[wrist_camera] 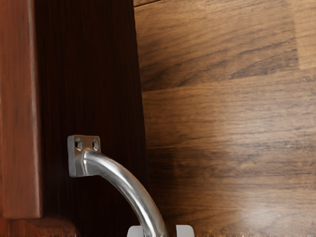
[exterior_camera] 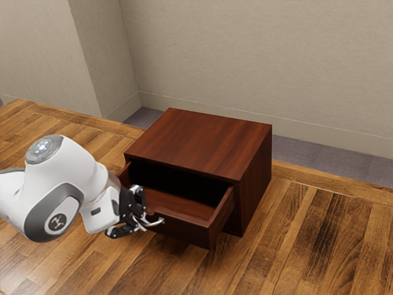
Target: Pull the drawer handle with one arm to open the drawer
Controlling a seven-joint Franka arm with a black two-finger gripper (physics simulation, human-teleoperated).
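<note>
A dark wooden cabinet point(exterior_camera: 202, 138) stands on the floor. Its drawer point(exterior_camera: 184, 228) is pulled part way out toward the arm, and the inside of it shows. A curved silver handle point(exterior_camera: 153, 221) sits on the drawer front. My black gripper point(exterior_camera: 140, 222) is at that handle, shut on it, with the white arm behind it on the exterior view's left. In the wrist view the handle point(wrist_camera: 123, 182) arcs from its mounting plate on the drawer front down to my hand. A pale pad point(wrist_camera: 134, 231) shows on each side of the bar.
Wooden plank floor point(exterior_camera: 307, 246) spreads around the cabinet, with open room in front of the drawer and on the exterior view's right. Beige walls point(exterior_camera: 258, 55) and a grey strip of floor lie behind the cabinet.
</note>
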